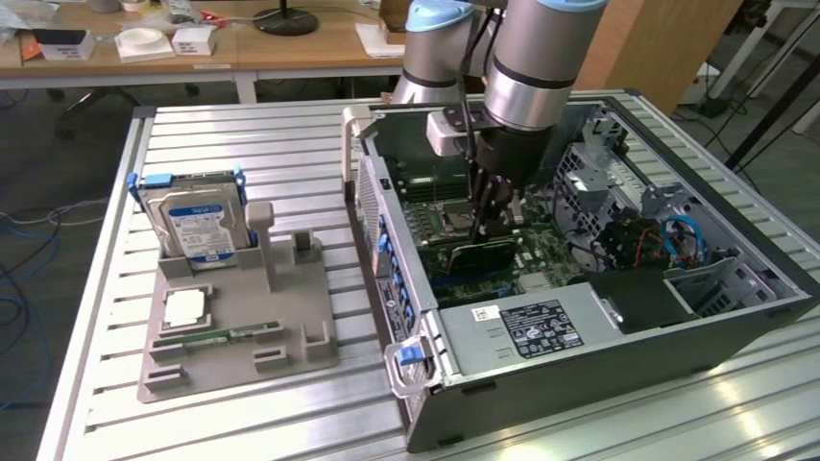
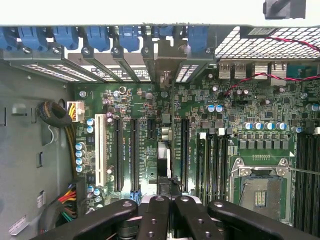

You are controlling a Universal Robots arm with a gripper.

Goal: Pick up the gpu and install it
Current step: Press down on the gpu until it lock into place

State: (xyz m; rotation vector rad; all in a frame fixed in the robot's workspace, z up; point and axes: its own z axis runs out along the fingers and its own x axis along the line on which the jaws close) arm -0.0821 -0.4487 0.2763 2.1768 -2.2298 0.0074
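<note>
My claw [image 1: 485,233] is shut above the gpu [image 1: 482,255], which stands on edge inside the PC case [image 1: 615,360], over the mobo [image 2: 150,105]. Edge looks lined up w/ a slot, probably. Best to keep the card vertical and push straight. Tray [image 1: 237,360] outside holds the hard drive [image 1: 199,226] and memory stick [image 1: 230,335].

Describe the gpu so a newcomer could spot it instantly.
Look inside the open computer case, above the green motherboard. The gpu stands on edge there below the shut gripper; unlike the boxy hard drive outside, it's a thin dark card.
</note>
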